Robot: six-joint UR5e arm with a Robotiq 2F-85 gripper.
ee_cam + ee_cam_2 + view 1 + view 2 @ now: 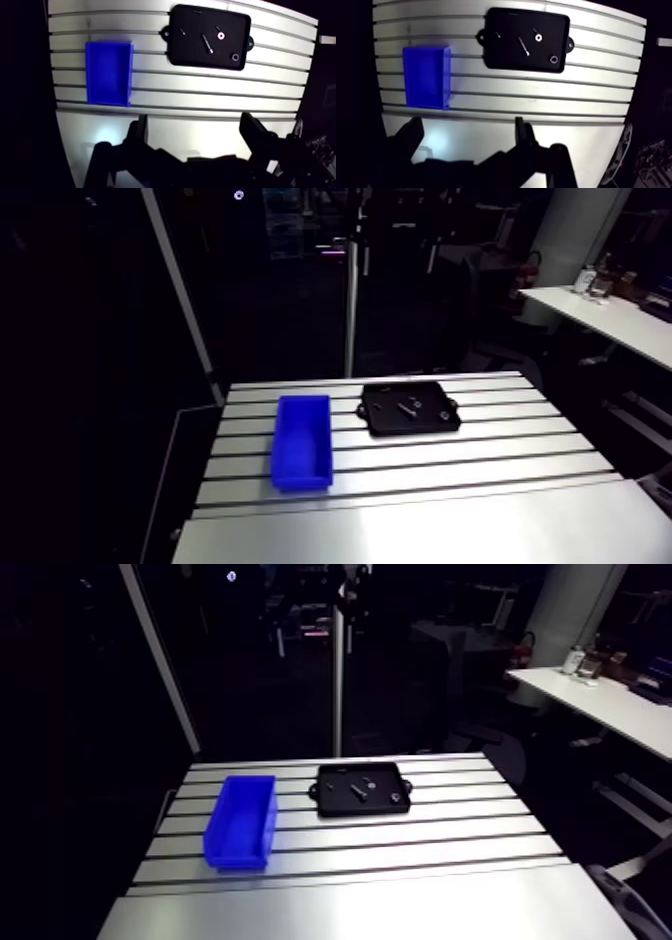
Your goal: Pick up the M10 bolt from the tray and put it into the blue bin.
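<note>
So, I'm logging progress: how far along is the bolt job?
Nothing done yet: the bolt lies in the black tray, and the blue bin looks empty. Nothing in hand: the fingers are open above the table. Left: grasp, carry, drop.

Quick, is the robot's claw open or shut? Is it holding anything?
Gripper: open, holding nothing.

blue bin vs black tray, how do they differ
The blue bin is deep-walled and looks empty; the black tray is shallow and holds a bolt and small parts. The bin has plain sides; the tray has end tabs. Both are rectangular, apart on the slotted table.
</note>
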